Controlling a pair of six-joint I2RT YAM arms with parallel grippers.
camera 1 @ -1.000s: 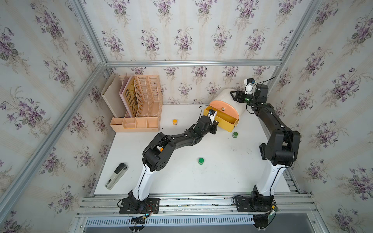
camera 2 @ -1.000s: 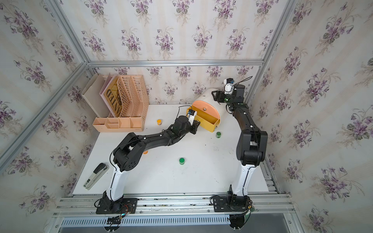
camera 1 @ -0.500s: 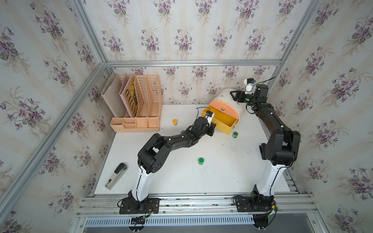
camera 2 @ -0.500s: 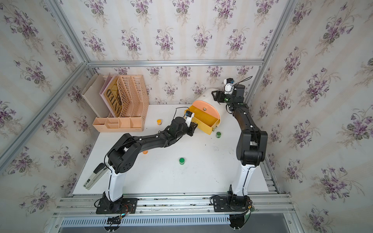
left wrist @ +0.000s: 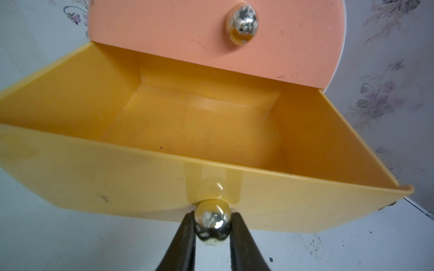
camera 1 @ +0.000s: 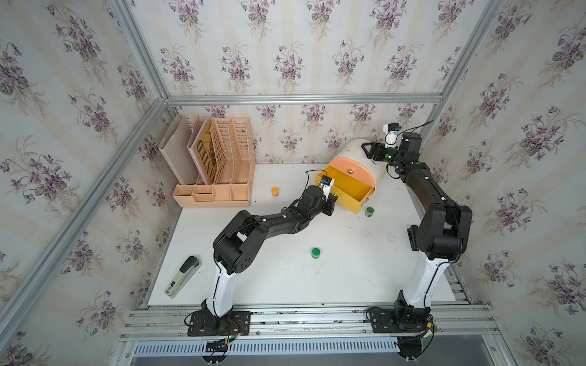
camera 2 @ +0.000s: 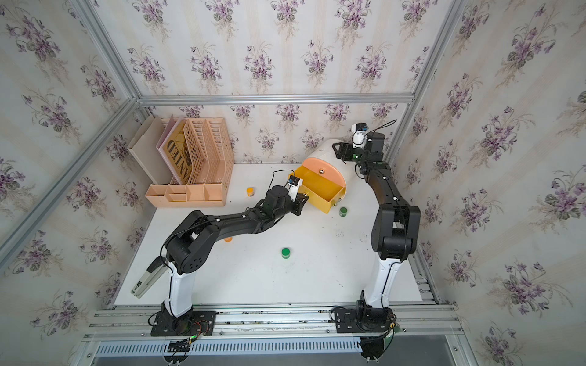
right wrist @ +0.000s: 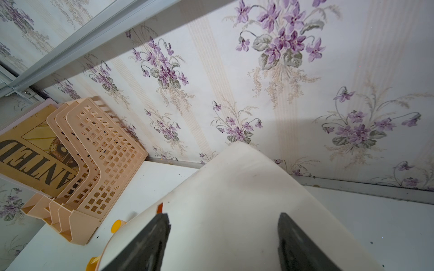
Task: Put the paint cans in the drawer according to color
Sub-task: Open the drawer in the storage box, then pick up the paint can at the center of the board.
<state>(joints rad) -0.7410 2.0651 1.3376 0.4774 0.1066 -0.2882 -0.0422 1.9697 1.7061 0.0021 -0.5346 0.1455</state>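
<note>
The drawer cabinet (camera 1: 352, 152) (camera 2: 323, 152) stands at the back right, its yellow drawer (camera 1: 352, 190) (left wrist: 199, 122) pulled out and empty. My left gripper (left wrist: 212, 218) (camera 1: 332, 198) is shut on that drawer's metal knob (left wrist: 212, 223). The peach drawer front (left wrist: 187, 35) above it is closed. My right gripper (right wrist: 223, 218) (camera 1: 367, 149) is open, fingers spread on the cabinet's white top (right wrist: 234, 187). On the table stand an orange paint can (camera 1: 274, 191) (camera 2: 250, 191) and two green ones (camera 1: 369, 211) (camera 1: 315, 252). Another orange can (camera 2: 228, 239) peeks from under my left arm.
A peach slotted file rack (camera 1: 222, 164) (right wrist: 94, 159) holding a folder fills the back left corner. A grey-black stapler (camera 1: 183, 276) lies near the front left edge. Wallpapered walls enclose the table on three sides, close behind the cabinet.
My left gripper has drawn the yellow drawer farther out toward the front, and the left elbow has swung left. The right arm has not moved.
</note>
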